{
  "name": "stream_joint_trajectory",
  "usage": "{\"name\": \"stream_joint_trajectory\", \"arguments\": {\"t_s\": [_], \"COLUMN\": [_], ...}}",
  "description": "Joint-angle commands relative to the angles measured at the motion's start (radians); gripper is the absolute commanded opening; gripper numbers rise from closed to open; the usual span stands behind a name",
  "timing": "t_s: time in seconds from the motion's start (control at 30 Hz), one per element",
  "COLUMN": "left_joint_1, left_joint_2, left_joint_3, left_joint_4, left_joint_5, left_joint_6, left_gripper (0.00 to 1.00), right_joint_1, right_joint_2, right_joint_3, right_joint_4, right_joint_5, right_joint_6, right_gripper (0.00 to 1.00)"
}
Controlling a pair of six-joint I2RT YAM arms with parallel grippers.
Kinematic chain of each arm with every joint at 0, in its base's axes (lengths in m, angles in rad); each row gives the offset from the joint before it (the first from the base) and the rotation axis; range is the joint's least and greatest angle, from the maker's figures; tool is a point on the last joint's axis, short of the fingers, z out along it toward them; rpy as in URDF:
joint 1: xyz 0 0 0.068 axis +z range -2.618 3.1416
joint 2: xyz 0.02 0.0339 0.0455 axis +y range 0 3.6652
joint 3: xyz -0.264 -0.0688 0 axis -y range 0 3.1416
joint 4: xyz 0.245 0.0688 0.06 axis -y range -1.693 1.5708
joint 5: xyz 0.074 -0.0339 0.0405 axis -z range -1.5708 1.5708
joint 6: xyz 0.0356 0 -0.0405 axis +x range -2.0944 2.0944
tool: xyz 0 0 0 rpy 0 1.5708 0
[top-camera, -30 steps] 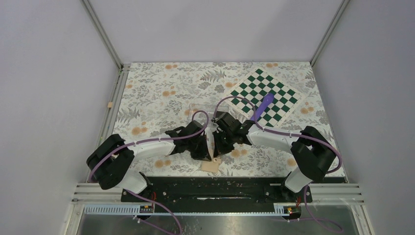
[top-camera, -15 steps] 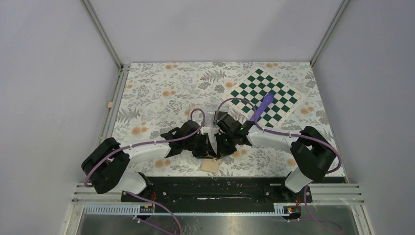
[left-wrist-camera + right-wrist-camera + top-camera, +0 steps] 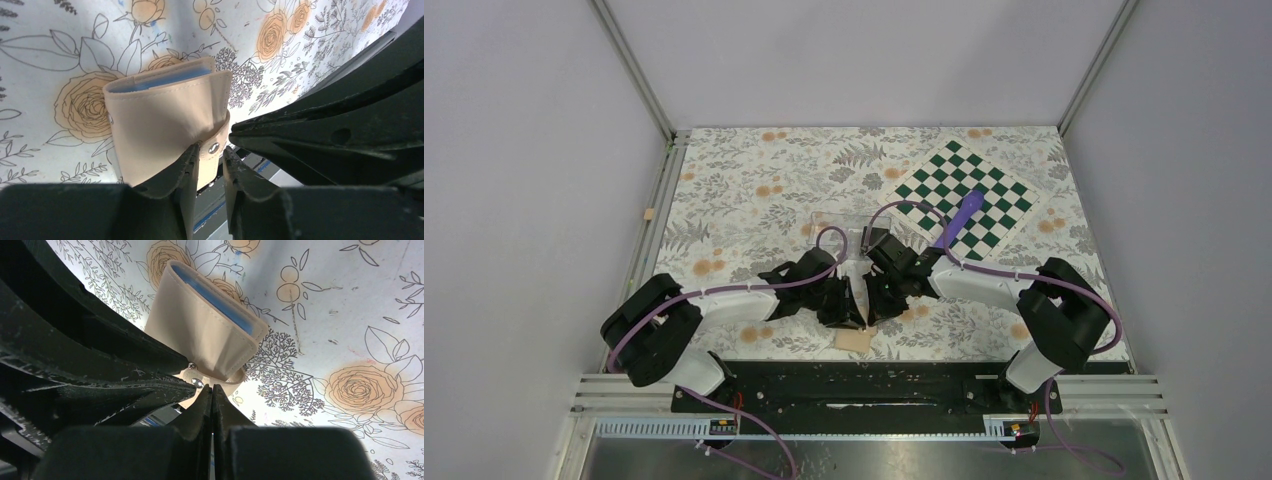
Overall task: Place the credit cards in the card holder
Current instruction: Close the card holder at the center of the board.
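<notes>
Top external places the card holder (image 3: 856, 341) at the table's (image 3: 744, 190) near edge; left wrist shows the left gripper (image 3: 209, 150) open around its snap flap, the right gripper (image 3: 212, 388) pressed together alongside.

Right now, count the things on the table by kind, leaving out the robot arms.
Card holder: 1
Clear box: 1
Checkered mat: 1
Purple stick: 1
Tan block, by the left edge: 1
Total: 5, leaving out a pale shape between the arms that I cannot identify.
</notes>
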Motion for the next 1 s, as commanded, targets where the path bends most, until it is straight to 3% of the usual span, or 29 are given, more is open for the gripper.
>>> {"name": "stream_joint_trajectory", "arguments": {"t_s": [0.0, 0.2, 0.43, 0.57, 0.77, 0.97], "left_joint_1": [0.001, 0.001, 0.000, 0.001, 0.001, 0.001], "left_joint_2": [-0.011, -0.024, -0.004, -0.002, 0.005, -0.003], "left_joint_3": [0.029, 0.038, 0.015, 0.014, 0.016, 0.021], "left_joint_4": [-0.021, -0.066, 0.056, 0.074, 0.067, 0.039], "left_joint_5": [-0.005, -0.024, 0.033, 0.042, 0.040, 0.028], "left_joint_6": [0.025, 0.043, 0.008, 0.005, 0.009, 0.021], "left_gripper": [0.27, 0.28, 0.23, 0.18, 0.00, 0.00], "right_joint_1": [-0.005, -0.005, -0.005, -0.005, -0.005, -0.005], "right_joint_2": [0.000, 0.003, 0.010, 0.017, 0.012, 0.004], "right_joint_3": [0.003, 0.004, 0.007, 0.011, 0.010, 0.013], "right_joint_4": [-0.006, -0.005, -0.005, -0.005, -0.005, -0.007], "right_joint_5": [0.013, 0.007, 0.002, -0.006, -0.005, -0.005], "right_joint_6": [-0.019, -0.019, -0.020, -0.022, -0.021, -0.021], "right_gripper": [0.00, 0.00, 0.00, 0.00, 0.00, 0.00]}}
